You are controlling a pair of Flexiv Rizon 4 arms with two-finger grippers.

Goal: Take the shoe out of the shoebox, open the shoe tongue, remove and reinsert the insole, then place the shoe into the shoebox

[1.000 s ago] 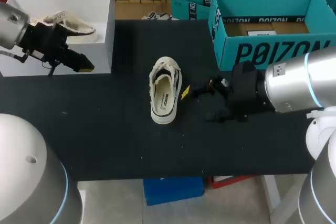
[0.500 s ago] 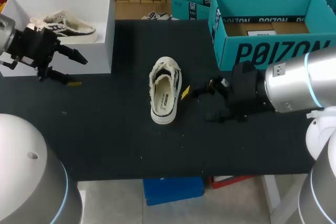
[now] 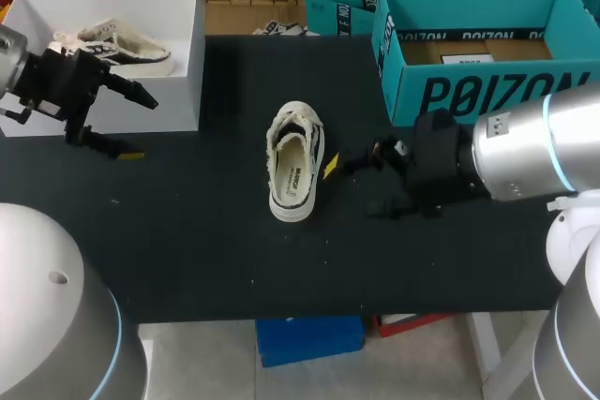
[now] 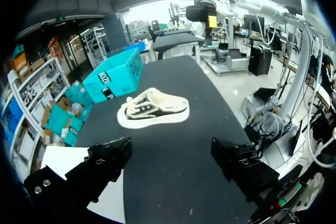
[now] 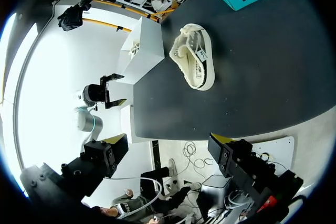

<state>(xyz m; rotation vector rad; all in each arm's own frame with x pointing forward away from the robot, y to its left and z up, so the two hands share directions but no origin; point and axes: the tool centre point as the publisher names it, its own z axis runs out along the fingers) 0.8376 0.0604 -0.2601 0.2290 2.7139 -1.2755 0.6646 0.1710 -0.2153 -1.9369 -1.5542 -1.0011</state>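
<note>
**Fig.** Cream canvas low-top shoe with a black side stripe (image 3: 296,162), sole-down at the middle of the black tabletop (image 3: 206,241), well apart from every edge, with bare surface all round. Left gripper (image 3: 129,125) hangs before the open white cardboard shoebox (image 3: 183,114), fingers spread wide and empty; a second ago they were together. Right gripper (image 3: 354,186), also spread and empty, sits just right of the shoe, unchanged.

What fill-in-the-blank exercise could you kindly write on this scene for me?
The cream fabric shoe lies on the black table, ___ the left gripper and the right gripper.
A second cream shoe sits inside the ___ cardboard box.
Both grippers are ___.
Missing: between; white; open.
</note>
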